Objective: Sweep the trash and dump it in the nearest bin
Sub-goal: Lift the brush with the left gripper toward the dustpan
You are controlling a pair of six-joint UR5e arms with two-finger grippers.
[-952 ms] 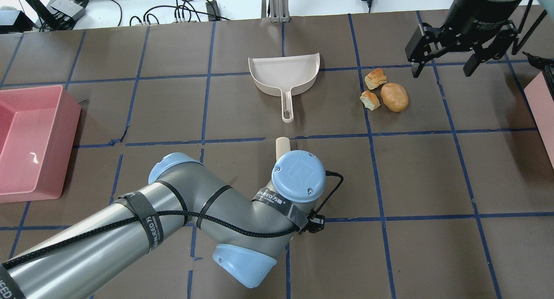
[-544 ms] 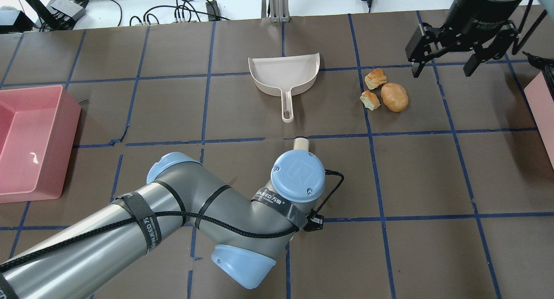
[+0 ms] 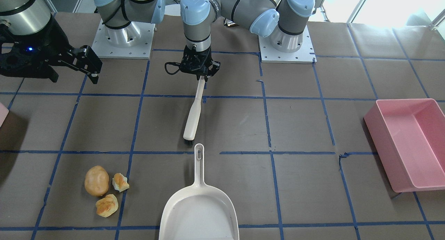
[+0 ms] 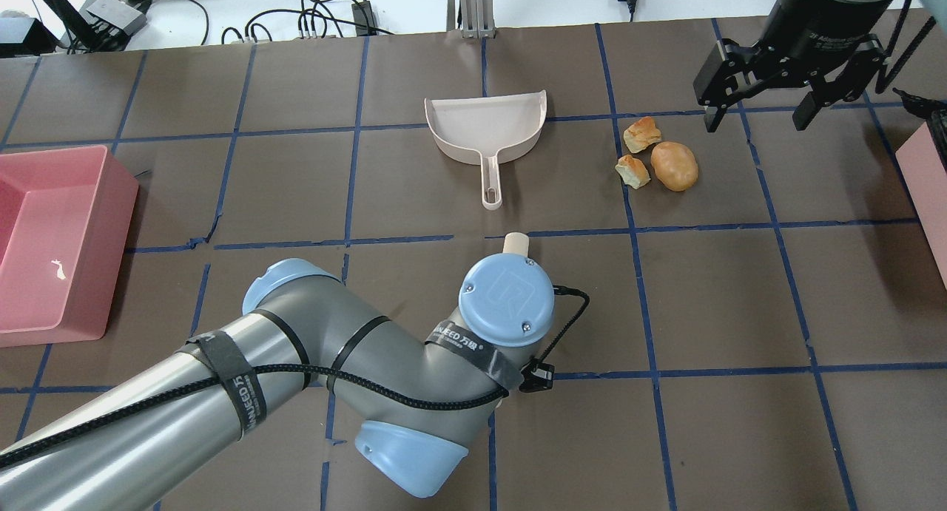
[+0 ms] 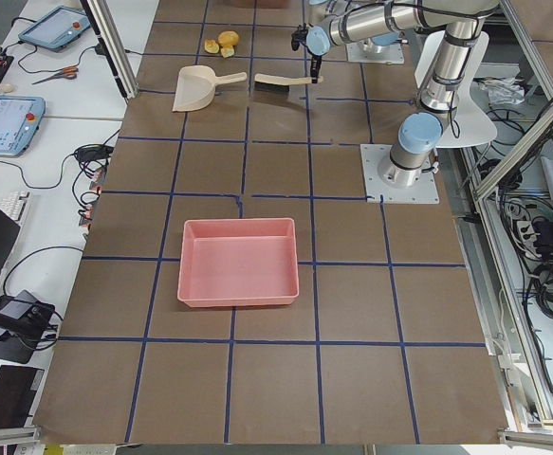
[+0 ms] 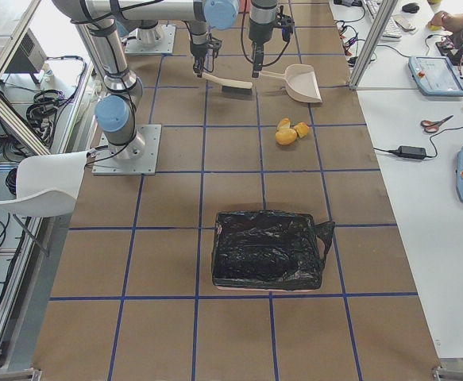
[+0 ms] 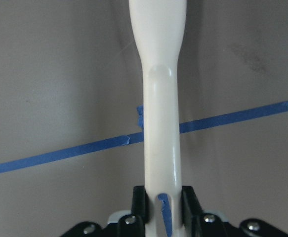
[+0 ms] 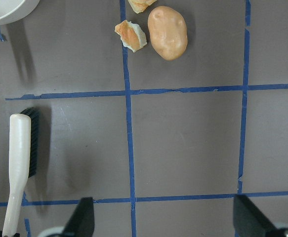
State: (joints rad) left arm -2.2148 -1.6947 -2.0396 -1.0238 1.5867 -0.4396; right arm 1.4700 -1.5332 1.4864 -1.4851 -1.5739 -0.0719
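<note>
White brush (image 3: 194, 113) (in left gripper (image 3: 200, 77)), bristle end toward dustpan (image 3: 200, 212)

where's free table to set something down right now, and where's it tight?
Free: the wide stretch between the pink tub and the dustpan; also the squares on the robot's side of the trash, from the brush across to the bin. Tight: the gap between dustpan handle and brush tip, and around the trash, with the open right gripper hovering beside it.

three trash pieces (image 3: 96, 180), one dustpan (image 3: 200, 212), one brush (image 3: 193, 116), one bin (image 4: 931, 193), one pink tub (image 3: 413, 142).
</note>
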